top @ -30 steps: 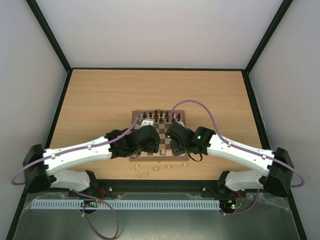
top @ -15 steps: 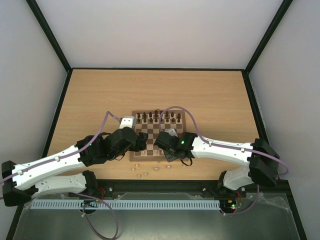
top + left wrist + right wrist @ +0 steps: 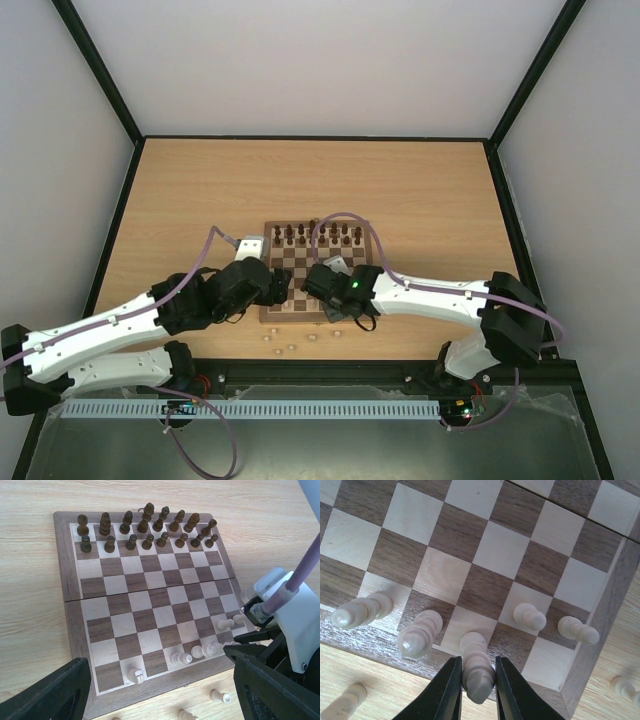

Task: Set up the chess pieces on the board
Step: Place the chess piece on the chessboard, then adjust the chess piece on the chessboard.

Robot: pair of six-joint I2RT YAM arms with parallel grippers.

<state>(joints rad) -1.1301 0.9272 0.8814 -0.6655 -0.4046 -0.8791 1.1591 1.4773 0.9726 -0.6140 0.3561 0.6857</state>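
Right tool clenched on pale piece, piece standing on near-row square of board. Left tool released, jaws spread wide, hovering over board's near left corner. Dark pieces fill two far rows. Several other pale pieces stand in near rows; more lie loose on tabletop just beside near border.

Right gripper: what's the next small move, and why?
Probably open the right gripper and lift straight up. Its jaws are shut on a pale piece that seems to stand upright on a near-row square of the board, in line with the neighbouring pale pieces. Whether its base is fully down is hard to tell.
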